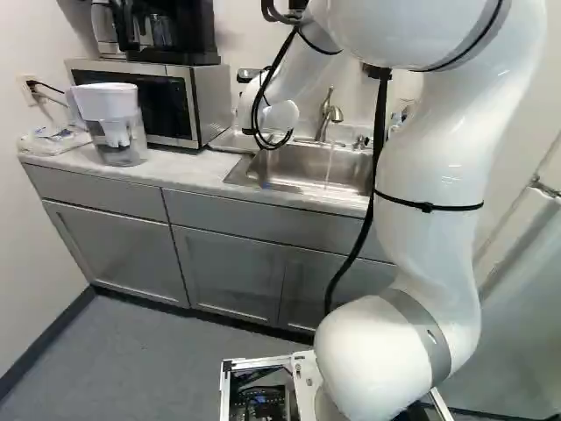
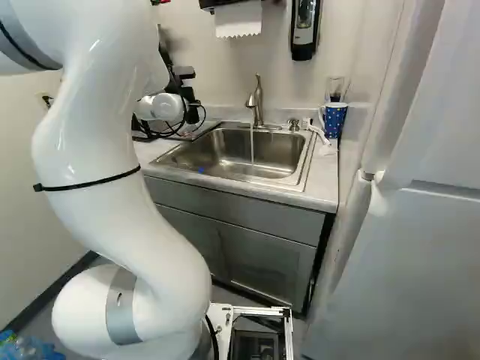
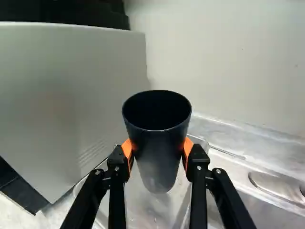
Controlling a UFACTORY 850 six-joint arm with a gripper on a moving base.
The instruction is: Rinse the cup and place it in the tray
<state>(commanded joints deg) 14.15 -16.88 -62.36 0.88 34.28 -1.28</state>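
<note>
Cup (image 3: 157, 157): dark, opening up, gripped by its sides over the tray; contact between base and tray cannot be judged.
Claw (image 2: 188, 94): partly open, fingers parted by the cup's width, the orange pads (image 3: 188, 146) touching it from two sides.
Tray (image 3: 143, 205): clear, below the cup, between microwave and sink; partly hidden by cup and fingers.
Arm (image 1: 429, 149): reaches over the desk (image 1: 188, 168), its wrist near the microwave (image 1: 197, 101) in the left base view.
Faucet (image 2: 257, 105): running; a thin stream of water (image 2: 252, 142) falls into the sink (image 2: 225, 154).
Left of desk: pitcher (image 1: 118, 132) with white top, standing just beside the microwave; coffee maker (image 1: 180, 31) on top of the microwave.
Right of sink: blue dotted mug (image 2: 334, 120), a clear glass (image 2: 335, 87) by it.
Wall, right base view: paper towel (image 2: 238, 20) hanging above the faucet, soap dispenser (image 2: 304, 30) to its right.
</note>
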